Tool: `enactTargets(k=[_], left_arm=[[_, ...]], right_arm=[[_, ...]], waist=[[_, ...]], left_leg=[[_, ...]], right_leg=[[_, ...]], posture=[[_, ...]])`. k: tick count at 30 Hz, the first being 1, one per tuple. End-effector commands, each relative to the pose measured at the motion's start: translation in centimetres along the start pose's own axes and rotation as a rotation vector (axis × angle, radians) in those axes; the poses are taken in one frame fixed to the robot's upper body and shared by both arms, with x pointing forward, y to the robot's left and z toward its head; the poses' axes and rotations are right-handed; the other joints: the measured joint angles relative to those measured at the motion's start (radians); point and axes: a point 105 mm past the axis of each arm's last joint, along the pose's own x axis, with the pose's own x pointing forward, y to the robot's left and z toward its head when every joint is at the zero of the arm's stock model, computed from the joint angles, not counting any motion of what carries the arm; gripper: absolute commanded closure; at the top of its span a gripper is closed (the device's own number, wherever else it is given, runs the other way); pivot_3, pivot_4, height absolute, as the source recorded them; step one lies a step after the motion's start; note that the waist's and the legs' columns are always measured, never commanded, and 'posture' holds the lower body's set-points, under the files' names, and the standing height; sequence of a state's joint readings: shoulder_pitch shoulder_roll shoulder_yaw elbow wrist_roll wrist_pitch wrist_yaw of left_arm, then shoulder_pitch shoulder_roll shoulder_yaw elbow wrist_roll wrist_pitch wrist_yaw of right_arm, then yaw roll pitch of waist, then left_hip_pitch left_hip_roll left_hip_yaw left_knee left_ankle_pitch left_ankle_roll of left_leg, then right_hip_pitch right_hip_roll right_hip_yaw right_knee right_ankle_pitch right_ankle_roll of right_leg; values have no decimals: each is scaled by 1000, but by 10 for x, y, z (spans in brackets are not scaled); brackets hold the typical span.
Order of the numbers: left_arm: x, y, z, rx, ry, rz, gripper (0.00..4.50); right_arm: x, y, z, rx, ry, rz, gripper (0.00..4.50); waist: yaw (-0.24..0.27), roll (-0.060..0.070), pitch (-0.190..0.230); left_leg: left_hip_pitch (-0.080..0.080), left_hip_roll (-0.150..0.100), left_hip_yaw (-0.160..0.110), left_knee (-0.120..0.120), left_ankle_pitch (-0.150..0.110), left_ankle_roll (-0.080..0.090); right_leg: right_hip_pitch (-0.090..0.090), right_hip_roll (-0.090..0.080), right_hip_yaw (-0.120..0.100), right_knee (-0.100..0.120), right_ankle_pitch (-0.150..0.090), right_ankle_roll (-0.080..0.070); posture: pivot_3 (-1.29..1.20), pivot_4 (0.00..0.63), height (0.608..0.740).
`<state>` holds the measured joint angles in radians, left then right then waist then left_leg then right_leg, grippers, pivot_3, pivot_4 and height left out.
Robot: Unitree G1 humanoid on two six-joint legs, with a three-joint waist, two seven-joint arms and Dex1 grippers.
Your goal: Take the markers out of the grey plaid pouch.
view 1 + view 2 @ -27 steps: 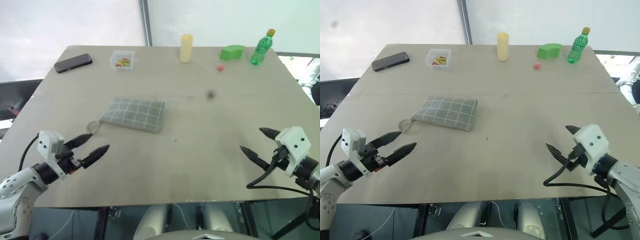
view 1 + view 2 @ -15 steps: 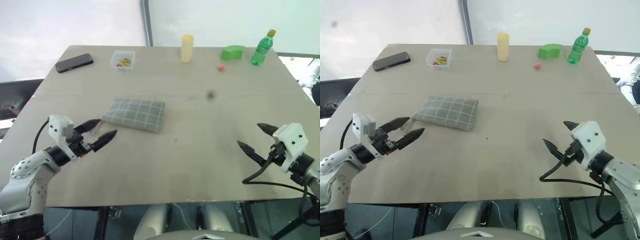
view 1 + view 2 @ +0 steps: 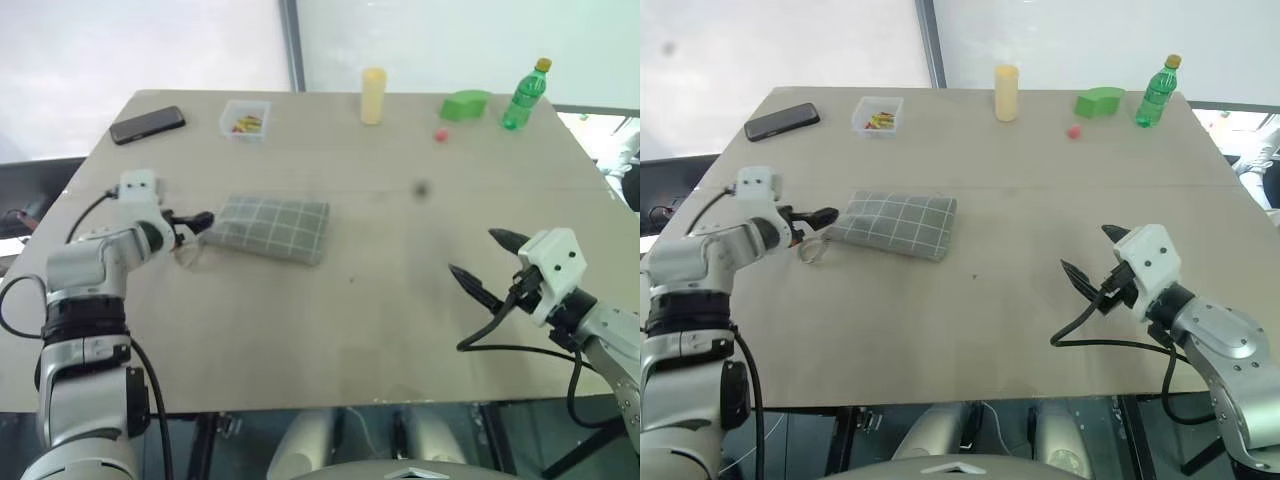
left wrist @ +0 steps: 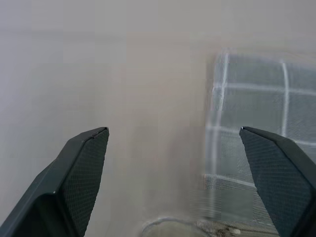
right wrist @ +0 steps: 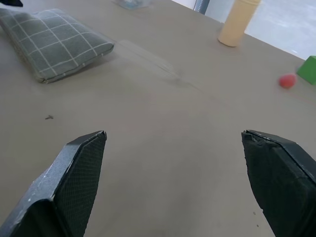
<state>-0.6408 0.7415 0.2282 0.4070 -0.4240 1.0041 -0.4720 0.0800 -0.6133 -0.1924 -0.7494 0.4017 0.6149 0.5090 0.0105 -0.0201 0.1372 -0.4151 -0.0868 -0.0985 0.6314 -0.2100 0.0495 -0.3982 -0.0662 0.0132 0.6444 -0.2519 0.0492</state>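
The grey plaid pouch point(image 3: 270, 228) lies flat on the left half of the table, its small ring loop point(image 3: 812, 250) off its left end. My left gripper point(image 3: 190, 222) is open at that left end, just above the loop. In the left wrist view its fingertips stand wide apart, with the pouch's end point(image 4: 256, 163) in front of one of them. My right gripper point(image 3: 478, 256) is open over bare table at the right, well away from the pouch point(image 5: 54, 42). The markers are hidden.
Along the far edge stand a black phone point(image 3: 147, 126), a clear box point(image 3: 245, 120) with small coloured bits, a yellow cylinder point(image 3: 373, 96), a green block point(image 3: 464, 104), a small red ball point(image 3: 440, 136) and a green bottle point(image 3: 524, 95).
My left gripper has travelled from near the table's front left edge forward to the pouch's left end. My right gripper has shifted a little forward and left. Both stayed open.
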Motion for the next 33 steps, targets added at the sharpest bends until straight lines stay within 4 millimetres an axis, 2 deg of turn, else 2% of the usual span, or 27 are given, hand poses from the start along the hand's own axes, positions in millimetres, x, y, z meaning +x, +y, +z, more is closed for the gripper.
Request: enactTargets(k=[1,5,11,15,17,19,21,23,24,25,27,29,30,31,33], left_arm=[[-24,-46,-10,-47,102,-340,111],[-55,-69,-29,-25,158,-524,111],[-81,-85,-41,104,101,-623,111],[-84,-64,-23,384,-169,-495,111],[-82,-49,-22,477,-200,-419,111],[-77,-28,-19,663,-245,-307,111],[-72,-19,-18,441,-216,-313,111],[-77,-32,-24,59,-97,-491,111],[-78,-37,-24,-14,-64,-537,111],[-76,-37,-23,-11,-58,-527,111],[-66,-26,-4,280,-191,-358,111],[-62,-24,14,586,-304,-241,111],[-60,-20,23,786,-371,-146,111],[-58,-17,28,973,-412,-66,111],[-52,-20,20,1235,-444,-110,111]], right_arm=[[-3,3,15,-38,-48,-12,29],[-4,2,13,-32,-42,-22,29],[1,6,10,-19,-45,1,29],[4,6,13,-8,-62,9,29],[5,8,12,-4,-64,15,29],[7,11,11,1,-66,27,29],[9,13,10,8,-70,32,29],[10,14,10,9,-74,33,29],[11,15,11,10,-76,33,29],[11,15,11,9,-76,32,29],[9,14,10,7,-75,29,29],[8,13,11,6,-75,19,29],[7,12,12,10,-80,9,29],[7,11,12,16,-85,-1,29],[7,12,10,19,-84,-7,29]], waist=[[-1,0,0],[-9,0,0],[3,1,1],[5,2,1],[8,2,1],[10,2,1],[10,2,1],[13,1,2],[12,1,3],[10,1,3],[4,1,3],[4,1,3],[4,1,3],[6,1,3],[7,1,2]], left_leg=[[0,0,0,-1,0,0],[0,0,2,-3,0,0],[1,1,2,-3,-5,0],[1,1,4,-2,-5,0],[1,1,4,-3,-5,0],[1,1,5,-3,-5,0],[1,1,5,-4,-5,0],[0,1,4,-4,-5,0],[0,1,3,-3,-5,1],[-1,1,2,-1,-3,4],[0,0,2,-1,-3,5],[1,1,2,-2,-3,4],[1,1,3,-3,-4,2],[1,1,3,-3,-5,0],[1,1,4,-5,-5,0]], right_leg=[[0,0,0,0,0,0],[-2,-1,3,-1,0,0],[-2,-2,2,0,0,-1],[-1,-3,3,-1,-2,-4],[-2,-3,4,-1,-2,-5],[-2,-3,4,-2,-2,-5],[-2,-3,4,-3,-2,-5],[-2,-3,3,-3,-2,-4],[-2,-3,2,-2,-1,-3],[-2,-2,1,-2,0,0],[-1,-2,1,-2,0,0],[-1,-2,1,-2,0,0],[-1,-2,2,-2,0,-1],[-1,-2,3,-2,0,-1],[-2,-3,3,-2,0,-1]], posture=[[0,150,740],[0,150,740],[0,150,740],[0,150,740],[0,150,740],[0,150,740],[0,150,740],[0,150,740],[0,150,740],[0,150,740],[0,150,740],[0,150,740],[0,150,740],[0,150,740],[0,150,740]])
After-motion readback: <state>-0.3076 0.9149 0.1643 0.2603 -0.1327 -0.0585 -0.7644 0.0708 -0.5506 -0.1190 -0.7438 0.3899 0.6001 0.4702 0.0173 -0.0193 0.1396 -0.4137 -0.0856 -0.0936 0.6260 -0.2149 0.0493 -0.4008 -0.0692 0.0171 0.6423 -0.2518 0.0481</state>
